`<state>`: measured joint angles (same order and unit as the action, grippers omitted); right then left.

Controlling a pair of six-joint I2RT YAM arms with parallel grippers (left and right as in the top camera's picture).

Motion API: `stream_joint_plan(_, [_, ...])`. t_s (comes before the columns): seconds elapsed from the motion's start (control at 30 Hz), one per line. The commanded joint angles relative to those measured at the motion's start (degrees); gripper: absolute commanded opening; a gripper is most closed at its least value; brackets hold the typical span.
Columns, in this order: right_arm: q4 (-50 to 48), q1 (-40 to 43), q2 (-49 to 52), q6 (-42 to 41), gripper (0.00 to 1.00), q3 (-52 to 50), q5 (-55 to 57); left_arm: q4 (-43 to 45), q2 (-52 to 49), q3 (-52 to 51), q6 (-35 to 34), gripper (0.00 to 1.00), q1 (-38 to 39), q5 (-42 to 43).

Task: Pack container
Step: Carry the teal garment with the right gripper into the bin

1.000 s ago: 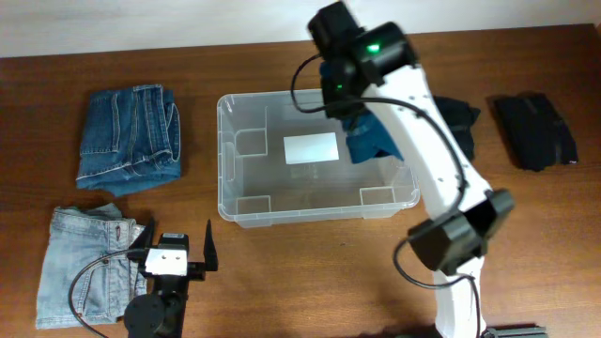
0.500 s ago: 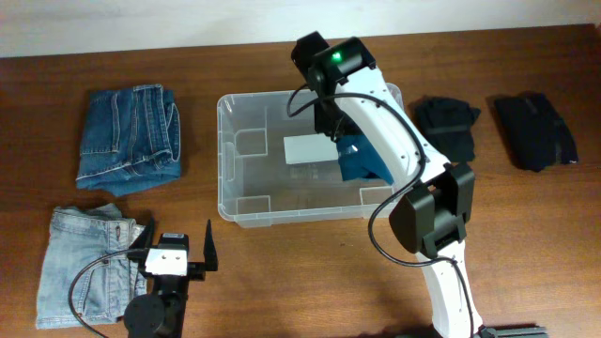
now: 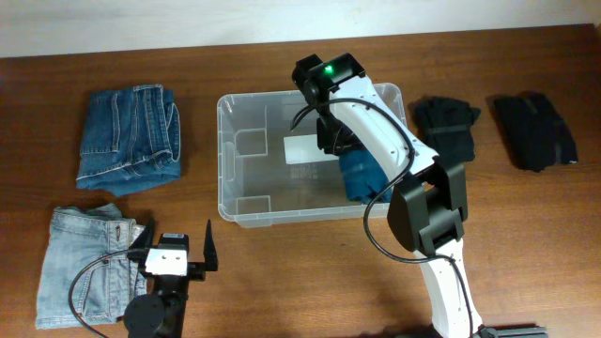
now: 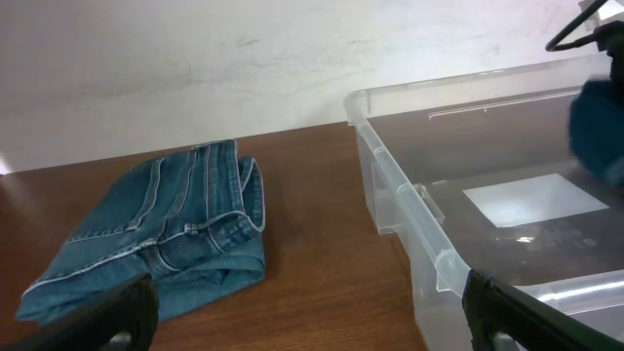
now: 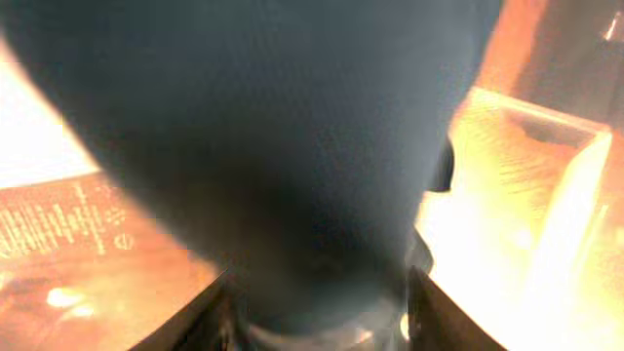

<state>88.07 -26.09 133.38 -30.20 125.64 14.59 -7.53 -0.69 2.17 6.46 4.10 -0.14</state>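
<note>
The container (image 3: 242, 202) is a clear plastic tub with a white label (image 3: 300, 148) on its bottom, at the middle of the table; it also shows in the left wrist view (image 4: 409, 205). My right gripper (image 3: 340, 143) is inside the tub, opening around a folded dark teal garment (image 3: 362, 176) that hangs into the tub's right half. In the right wrist view the teal garment (image 5: 283, 146) fills the frame between the fingers (image 5: 322, 312). My left gripper (image 3: 174, 252) is open and empty at the front left, pointing towards the back.
Folded dark blue jeans (image 3: 130, 136) lie at the back left, also in the left wrist view (image 4: 156, 239). Light blue jeans (image 3: 80, 258) lie at the front left. Two folded black garments (image 3: 451, 124) (image 3: 535, 130) lie right of the tub.
My right gripper has moved down and forward into the tub with the teal garment, which now hangs lower in the right half. The left arm has not moved.
</note>
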Motion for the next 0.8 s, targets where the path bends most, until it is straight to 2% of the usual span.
stream_joint_plan(0.0, [-0.1,-0.1,-0.5,-0.7,0.50,0.3,1.6,0.2,0.3,-0.3,0.9,0.99,-0.1,0.6])
stream_joint_plan(0.23, [1.1,-0.1,-0.6,-0.5,0.51,2.7,1.6,0.2,0.3,-0.3,0.9,1.00,-0.1,0.6])
stream_joint_plan(0.47, [5.8,-0.1,-0.6,-0.1,0.51,15.9,0.2,0.2,0.3,-0.3,0.9,0.99,-0.1,0.6])
stream_joint_plan(0.6, [5.5,-0.1,-0.6,-0.1,0.49,17.0,-2.1,0.2,0.3,-0.3,0.9,0.99,-0.1,0.6])
stream_joint_plan(0.7, [4.7,-0.1,-0.5,-0.1,0.41,14.9,-3.0,0.2,0.3,-0.3,0.9,0.99,-0.1,0.6])
stream_joint_plan(0.77, [4.5,-0.3,-0.5,-0.1,0.29,13.3,-7.6,0.2,0.3,-0.3,0.9,1.00,-0.1,0.6])
